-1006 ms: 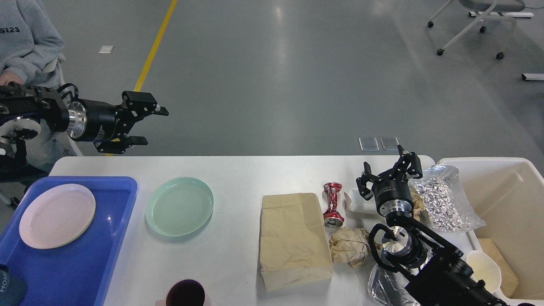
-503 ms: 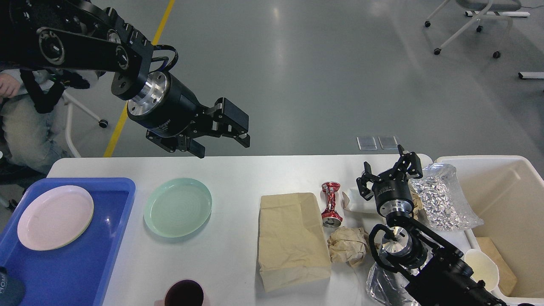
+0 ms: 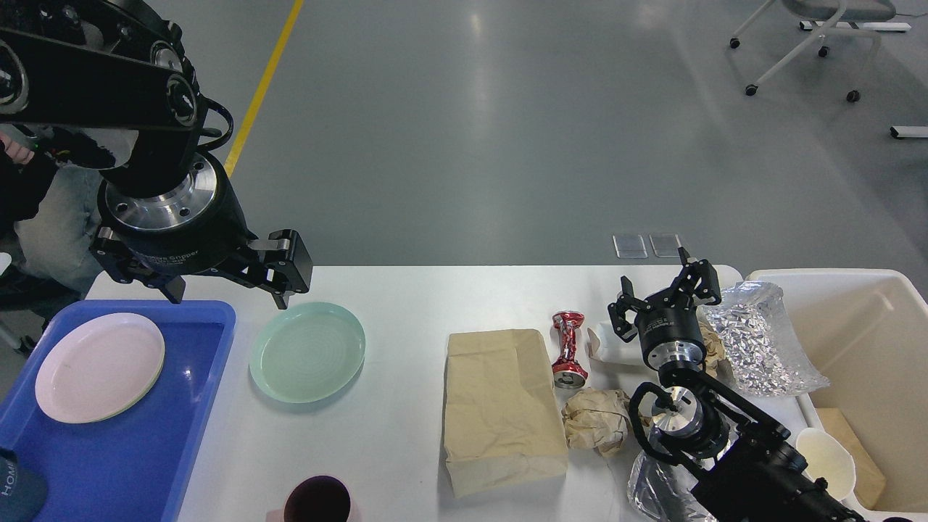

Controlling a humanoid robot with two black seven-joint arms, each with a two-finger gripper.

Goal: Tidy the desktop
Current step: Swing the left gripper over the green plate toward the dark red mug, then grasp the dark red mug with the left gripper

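Our left claw (image 3: 230, 288) hangs spread wide over the desk (image 3: 406, 304); below-left of it a blue tray (image 3: 145, 464) holds a pink plate (image 3: 99, 367), and a green plate (image 3: 307, 351) lies just below-right. Our right claw (image 3: 663, 296) is spread too, with nothing in it. Beside it a foil bag (image 3: 757, 341) leans on a beige bin (image 3: 870, 326) with a white bowl (image 3: 826, 457) against its left edge; a crushed can (image 3: 568, 348), paper bag (image 3: 500, 406) and crumpled paper (image 3: 594, 424) lie to its left.

Two plates (image 3: 307, 352) (image 3: 99, 367), one tray (image 3: 145, 464), one bin (image 3: 884, 341), one can (image 3: 569, 348).
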